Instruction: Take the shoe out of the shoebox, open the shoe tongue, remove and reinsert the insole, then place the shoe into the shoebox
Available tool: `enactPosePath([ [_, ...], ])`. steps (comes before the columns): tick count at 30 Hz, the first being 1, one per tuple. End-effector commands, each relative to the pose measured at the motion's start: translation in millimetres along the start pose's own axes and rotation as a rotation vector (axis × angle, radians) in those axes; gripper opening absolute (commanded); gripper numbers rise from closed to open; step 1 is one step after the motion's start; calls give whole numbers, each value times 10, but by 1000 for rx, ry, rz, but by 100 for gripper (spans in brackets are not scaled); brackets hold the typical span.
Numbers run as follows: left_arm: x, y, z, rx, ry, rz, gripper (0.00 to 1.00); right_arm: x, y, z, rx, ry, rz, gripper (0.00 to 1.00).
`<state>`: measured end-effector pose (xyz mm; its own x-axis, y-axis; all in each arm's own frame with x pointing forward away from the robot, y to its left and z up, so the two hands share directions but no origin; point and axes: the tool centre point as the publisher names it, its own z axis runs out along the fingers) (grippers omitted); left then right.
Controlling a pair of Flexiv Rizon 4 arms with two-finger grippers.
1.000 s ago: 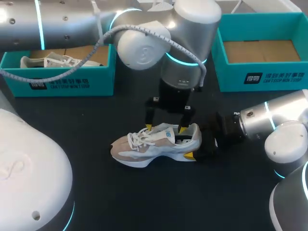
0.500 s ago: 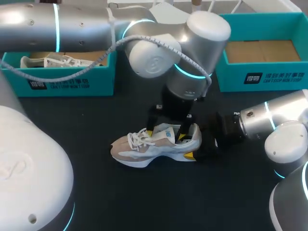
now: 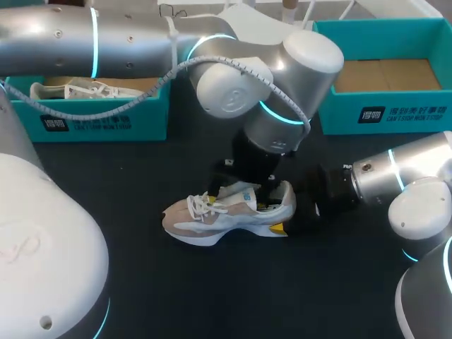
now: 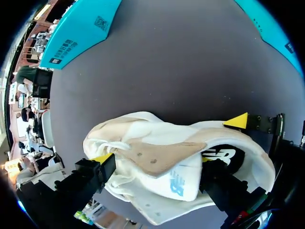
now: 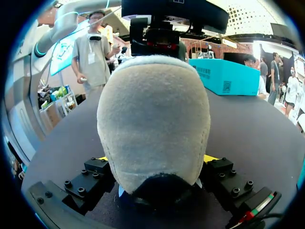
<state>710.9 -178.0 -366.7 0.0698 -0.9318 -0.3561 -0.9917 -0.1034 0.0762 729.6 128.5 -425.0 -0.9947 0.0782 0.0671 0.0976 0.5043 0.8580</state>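
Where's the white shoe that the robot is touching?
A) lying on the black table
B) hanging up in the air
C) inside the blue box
A: the shoe sits sole-down on the black table, outside both boxes, with the right pincer clamped on its heel.

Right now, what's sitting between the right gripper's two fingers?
The heel of the shoe, with a finger of the right gripper pressed against each side. The right wrist view shows it.
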Motion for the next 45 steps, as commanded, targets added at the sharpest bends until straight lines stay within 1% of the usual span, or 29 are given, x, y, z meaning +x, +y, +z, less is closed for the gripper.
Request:
enactPosePath([
  [1, -211, 87, -109, 21, 13, -6, 100, -7, -22, 65, 1, 1, 0, 0],
  [3, -259, 112, -138, 24, 6, -2, 93, -7, -22, 65, 1, 1, 0, 0],
  [5, -308, 139, -169, 27, 7, 2, 79, -7, -22, 65, 1, 1, 0, 0],
  [6, -334, 147, -188, 25, 20, 1, 76, -7, -22, 65, 1, 1, 0, 0],
  [7, -356, 152, -207, 26, 21, 1, 65, -7, -22, 65, 1, 1, 0, 0],
  [8, -370, 156, -221, 28, 22, -1, 46, -7, -22, 65, 1, 1, 0, 0],
  [10, -407, 158, -260, 25, 40, -2, 40, -7, -22, 65, 1, 1, 0, 0],
  [11, -422, 160, -277, 27, 42, -3, 28, -7, -22, 65, 1, 1, 0, 0],
  [14, -467, 160, -324, 23, 62, -3, 11, -7, -22, 65, 1, 1, 0, 0],
  [17, -507, 171, -361, 23, 76, -1, 0, -7, -22, 65, 1, 1, 0, 0],
  [22, -586, 234, -398, 21, 91, 9, 0, -7, -22, 65, 1, 1, 0, 0],
  [30, -777, 328, -298, 0, 96, 19, 0, -7, -22, 65, 1, 1, 0, 0],
  [34, -878, 310, -204, -31, 94, -7, 0, -7, -22, 65, 1, 1, 0, 0],
  [37, -937, 291, -121, -35, 80, -30, 0, -7, -22, 65, 1, 1, 0, 0],
  [44, -998, 201, 124, -57, 43, -70, 0, -7, -22, 65, 1, 1, 0, 0],
  [45, -999, 199, 141, -58, 37, -71, 2, -7, -22, 65, 1, 1, 0, 0],
])
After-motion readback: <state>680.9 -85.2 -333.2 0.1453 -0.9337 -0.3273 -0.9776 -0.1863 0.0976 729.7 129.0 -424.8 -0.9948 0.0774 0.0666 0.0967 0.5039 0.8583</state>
